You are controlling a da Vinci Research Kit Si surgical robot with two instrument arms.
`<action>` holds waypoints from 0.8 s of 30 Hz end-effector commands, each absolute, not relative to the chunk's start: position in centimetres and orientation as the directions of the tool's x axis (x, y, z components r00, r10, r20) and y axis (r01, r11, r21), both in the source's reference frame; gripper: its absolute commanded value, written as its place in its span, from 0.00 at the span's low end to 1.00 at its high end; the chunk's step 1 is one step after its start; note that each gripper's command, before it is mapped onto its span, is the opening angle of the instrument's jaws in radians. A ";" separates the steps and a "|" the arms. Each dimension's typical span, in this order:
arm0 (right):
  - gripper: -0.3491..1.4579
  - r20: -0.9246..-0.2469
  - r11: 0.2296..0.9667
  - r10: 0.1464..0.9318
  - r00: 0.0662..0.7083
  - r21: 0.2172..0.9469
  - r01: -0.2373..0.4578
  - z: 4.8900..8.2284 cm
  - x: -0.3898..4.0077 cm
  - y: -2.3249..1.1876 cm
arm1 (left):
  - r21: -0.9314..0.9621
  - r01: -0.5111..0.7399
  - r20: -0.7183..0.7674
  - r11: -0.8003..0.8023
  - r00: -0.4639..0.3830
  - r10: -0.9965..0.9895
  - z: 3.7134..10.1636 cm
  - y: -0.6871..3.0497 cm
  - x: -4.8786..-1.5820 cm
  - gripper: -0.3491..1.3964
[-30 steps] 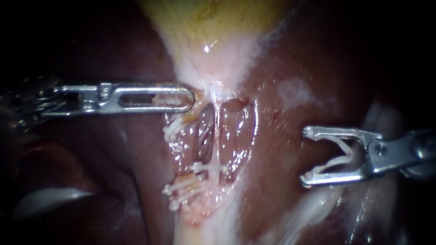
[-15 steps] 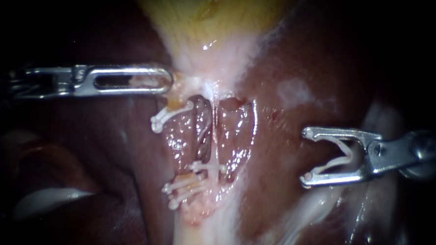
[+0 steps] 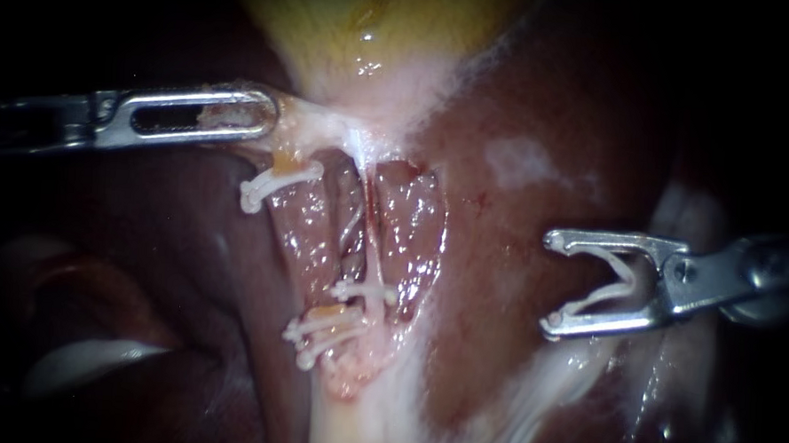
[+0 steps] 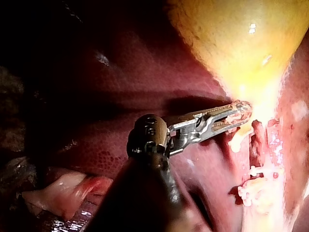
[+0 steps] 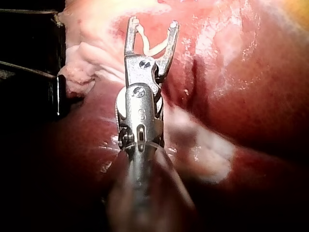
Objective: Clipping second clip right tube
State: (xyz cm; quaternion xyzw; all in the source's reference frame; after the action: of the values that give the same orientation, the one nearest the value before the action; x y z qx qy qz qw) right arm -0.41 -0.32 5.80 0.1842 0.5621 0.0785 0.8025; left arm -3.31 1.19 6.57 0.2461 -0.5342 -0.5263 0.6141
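The yellow gallbladder (image 3: 367, 25) narrows to a pale neck. My left instrument (image 3: 267, 118) is shut on tissue at that neck (image 3: 314, 120); the left wrist view shows the same hold (image 4: 236, 112). Below lies an opened window with two tubes. The thin right tube (image 3: 372, 229) carries one white clip (image 3: 365, 291) low down. On the left tube sit a clip higher up (image 3: 272, 182) and two lower ones (image 3: 319, 327). My right instrument (image 3: 550, 282) hovers over the liver, well right of the tubes. Its jaws stand wide with an open white clip (image 3: 618, 280) seated between them, also seen in the right wrist view (image 5: 152, 41).
Dark red liver (image 3: 541, 121) surrounds the window on both sides. A pale band of tissue (image 3: 529, 396) runs under the right instrument. A whitish fold (image 3: 86, 359) lies at the lower left.
My left instrument has drawn the neck tissue leftward and up, stretching the window and shifting the upper left clip with it. The right instrument has held still.
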 end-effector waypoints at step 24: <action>0.46 -0.717 0.775 0.609 0.339 0.630 -0.058 6.53 0.61 -0.42 | 0.863 0.390 0.398 0.323 -0.129 -0.908 6.51 1.14 -3.36 0.00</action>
State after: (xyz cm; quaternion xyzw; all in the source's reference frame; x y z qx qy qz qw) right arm 0.64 -0.43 6.57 0.2612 0.5324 0.2187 0.7749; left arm -3.36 1.13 6.50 0.2424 -0.5336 -0.5293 0.6135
